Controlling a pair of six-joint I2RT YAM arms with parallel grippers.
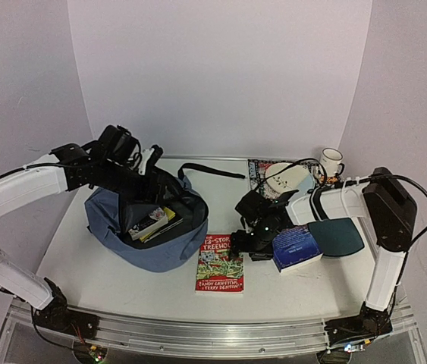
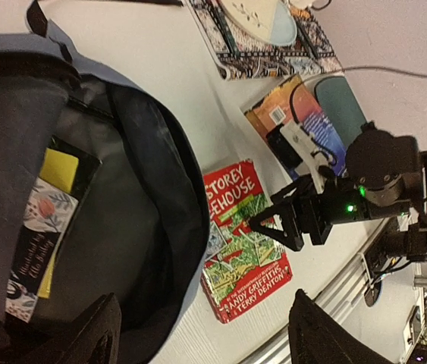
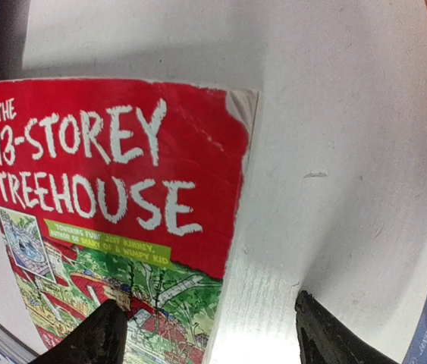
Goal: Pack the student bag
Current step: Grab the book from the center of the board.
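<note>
Hovering just above the red paperback (image 3: 114, 205), the right gripper (image 3: 209, 337) has its jaws spread wide and holds nothing, with the 2 fingers (image 3: 95, 337) straddling the book's white page edge. The cover reads "THE 13-STOREY TREEHOUSE", with "ANDY GRIFFITHS & TERRY DENTON" at its near end. The book lies flat on the table (image 1: 289, 292), its long axis running from the near edge towards the far one, and its left side sits just beside the student bag (image 1: 149, 243). So the bag lies to this gripper's left, slumped with its mouth gaping upward, and the right arm is plainly the nearer one to the book. The left gripper (image 2: 209, 334) hangs over the bag's far rim, jaws also wide apart and gripping nothing I can see. Inside the bag lie a yellow item (image 2: 61, 171) and a dark-spined book (image 2: 35, 243) — its lettering reads "Illustrated by Ella Bailey"
</note>
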